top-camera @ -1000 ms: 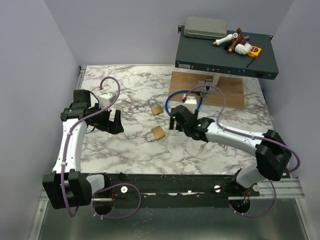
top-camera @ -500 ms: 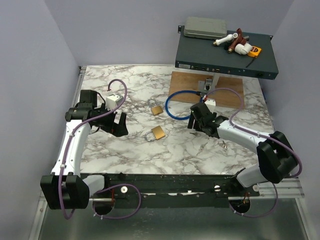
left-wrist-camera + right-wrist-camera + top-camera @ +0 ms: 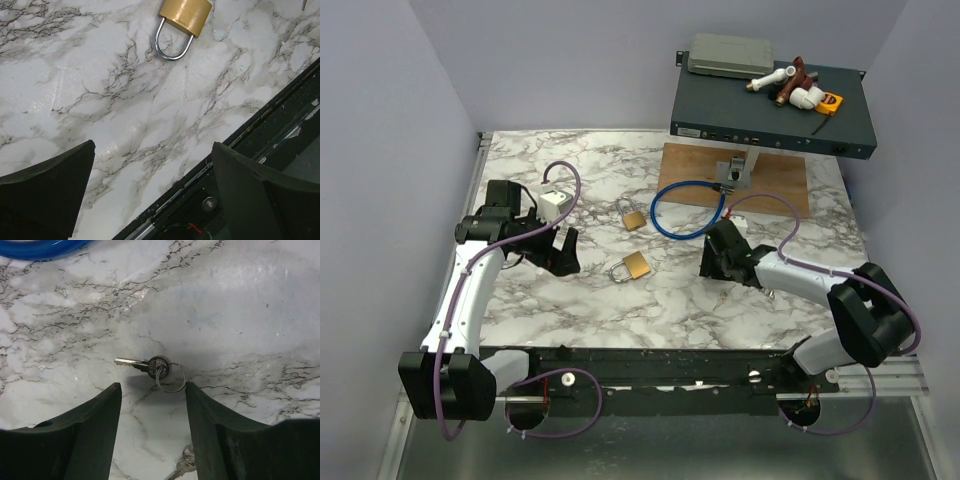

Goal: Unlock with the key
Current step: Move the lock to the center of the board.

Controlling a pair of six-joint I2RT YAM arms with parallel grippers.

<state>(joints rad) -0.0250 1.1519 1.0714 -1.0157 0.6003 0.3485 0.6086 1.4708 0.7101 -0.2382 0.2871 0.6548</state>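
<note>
1. My right gripper (image 3: 152, 386): jaws apart, nothing between the pads. It is low over the marble table (image 3: 240, 305), just on the near side of the blue cable loop (image 3: 688, 210).
2. The key (image 3: 135, 362): small and silvery, flat on the marble on the near side of the loop and clear of it. In my right wrist view the blade points left and the head is threaded on a thin split ring (image 3: 172, 379). The key lies just past my fingertips, in line with the gap, touching neither finger.
3. A second key (image 3: 184, 467): only partly showing between my right fingers, farther from the loop than the first.
4. My left gripper (image 3: 152, 147): spread wide, empty, above bare marble well to the left of the loop.
5. A brass padlock (image 3: 636, 266): left of the loop, between it and my left gripper, with its silver shackle pointing towards that gripper.
6. A second padlock (image 3: 633, 219): just beside the loop's left edge.
7. A wooden board (image 3: 780, 180): behind the loop.
</note>
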